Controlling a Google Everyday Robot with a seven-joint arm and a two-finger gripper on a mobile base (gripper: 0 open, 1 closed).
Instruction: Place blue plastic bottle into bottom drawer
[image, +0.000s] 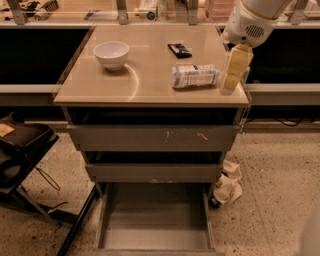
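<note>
The blue plastic bottle (195, 76) lies on its side on the tan cabinet top (145, 87), right of centre. The bottom drawer (155, 235) is pulled out below, its grey floor bare. My gripper (234, 70) hangs from the white arm at the upper right, just right of the bottle's end and above the cabinet's right edge. It holds nothing.
A white bowl (111, 53) stands at the back left of the top and a small black packet (179, 50) at the back. Two upper drawers (152, 137) are slightly open. Crumpled paper (228, 185) lies on the floor at right; a dark chair (20, 155) stands at left.
</note>
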